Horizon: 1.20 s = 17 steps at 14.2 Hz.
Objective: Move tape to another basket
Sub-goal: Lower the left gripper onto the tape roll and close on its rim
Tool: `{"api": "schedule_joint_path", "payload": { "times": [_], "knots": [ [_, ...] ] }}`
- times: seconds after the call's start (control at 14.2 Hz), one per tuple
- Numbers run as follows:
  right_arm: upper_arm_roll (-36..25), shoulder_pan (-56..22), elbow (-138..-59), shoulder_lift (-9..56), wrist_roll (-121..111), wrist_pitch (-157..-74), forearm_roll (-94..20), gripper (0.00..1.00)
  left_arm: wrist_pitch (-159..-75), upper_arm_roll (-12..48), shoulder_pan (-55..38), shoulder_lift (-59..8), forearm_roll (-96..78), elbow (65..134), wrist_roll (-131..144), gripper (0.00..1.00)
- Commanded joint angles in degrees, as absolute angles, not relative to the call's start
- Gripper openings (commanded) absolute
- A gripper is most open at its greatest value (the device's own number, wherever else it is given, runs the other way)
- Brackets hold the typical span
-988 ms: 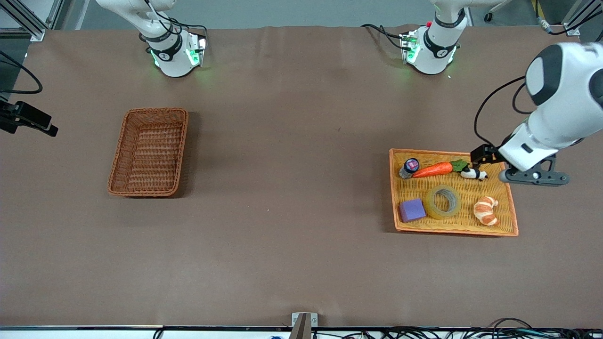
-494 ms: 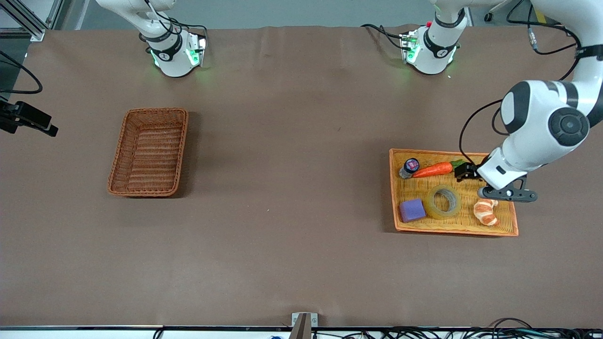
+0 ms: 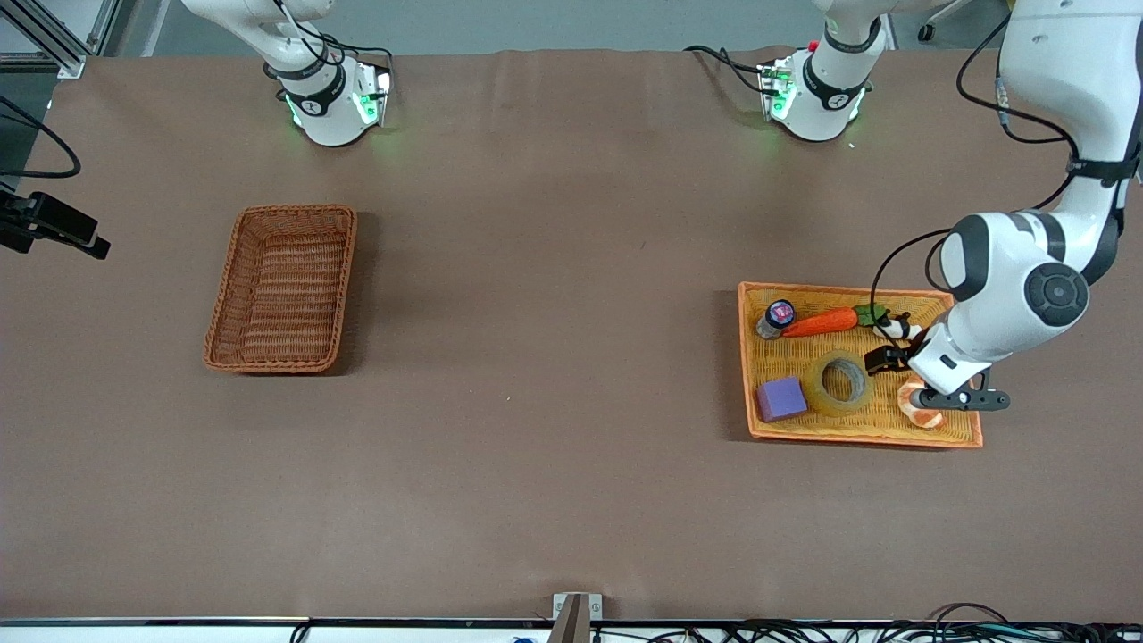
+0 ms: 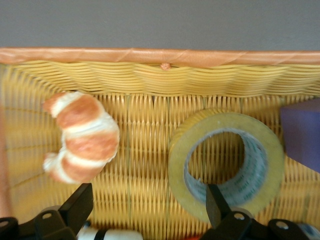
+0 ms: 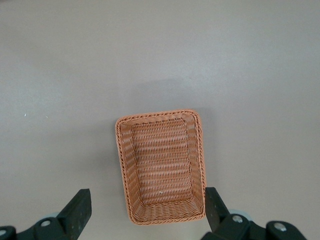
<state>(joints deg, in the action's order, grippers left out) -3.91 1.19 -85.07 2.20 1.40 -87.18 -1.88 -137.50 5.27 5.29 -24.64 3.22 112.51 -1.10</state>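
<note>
Tape (image 4: 225, 165): rigid hollow ring, probably light, smooth and a bit slick on outer wrap, not fragile; lying flat in shallow orange-yellow tray (image 3: 973, 438), hole up. Best grip likely across one wall of ring, one finger down the grey core hole, other outside; or across full diameter if spread allows.

Left gripper (image 4: 145, 210) over tray, jaws spread wide, holding nothing. In left wrist view one finger (image 4: 215, 205) just over ring's rim, other finger (image 4: 80, 202) near croissant (image 4: 82, 137); ring off-centre, mostly outside the gap at the one finger's side, not between jaws. Needs sideways shift toward tape before descent, judged. Purple cube (image 4: 302, 132) just beside ring, away from the jaws. In front view left gripper (image 3: 884, 360) just beside tape (image 3: 840, 382), croissant (image 3: 920, 402) partly under wrist.

Risks: clipping croissant or cube, ring sliding on weave.

Carrot (image 3: 821, 321) and small bottle (image 3: 775, 317) in same tray, farther from front camera.

Reddish-brown basket (image 3: 281, 288) well apart, toward right arm's end, empty. Right gripper (image 5: 145, 212) waiting high over basket (image 5: 161, 167), jaws spread, empty
</note>
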Motion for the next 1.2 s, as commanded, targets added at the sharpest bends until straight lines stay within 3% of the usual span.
{"api": "schedule_joint_path", "payload": {
  "times": [0.0, 0.28, 0.42, 0.49, 0.71, 0.85, 0.99, 1.13],
  "knots": [
    [-3.78, 1.85, -86.13, 1.05, 0.61, -87.54, -3.25, 1.00, -138.52, 5.71, 4.49, -25.83, 4.13, 111.97, -0.62, 1.00],
    [-3.87, 1.85, -86.13, 1.05, 0.53, -87.54, -3.25, 1.00, -142.89, 5.71, 4.39, -29.17, 4.04, 112.23, -0.62, 0.96],
    [-3.87, 1.85, -86.13, 1.05, 0.53, -87.54, -3.25, 1.00, -143.44, 5.80, 4.48, -30.32, 4.04, 112.50, -0.62, 0.84],
    [-3.87, 1.85, -86.13, 1.05, 0.53, -87.63, -3.25, 1.00, -143.44, 5.80, 4.48, -30.24, 4.13, 113.11, -0.62, 0.71],
    [-3.87, 1.85, -86.13, 1.05, 0.53, -87.54, -3.25, 1.00, -143.44, 5.89, 4.48, -29.71, 4.13, 113.38, -0.79, 0.18],
    [-3.87, 1.85, -86.13, 1.05, 0.53, -87.63, -3.25, 1.00, -142.74, 7.02, 4.66, -28.31, 4.13, 113.29, -0.70, 0.01],
    [-3.87, 1.85, -86.13, 1.05, 0.53, -87.54, -3.25, 1.00, -140.55, 7.21, 4.48, -25.77, 4.13, 112.33, -1.05, 0.00],
    [-3.87, 1.85, -86.13, 1.05, 0.53, -87.54, -3.25, 1.00, -133.02, 9.65, 4.48, -23.30, 4.13, 109.00, -0.88, 0.00]
  ]
}}
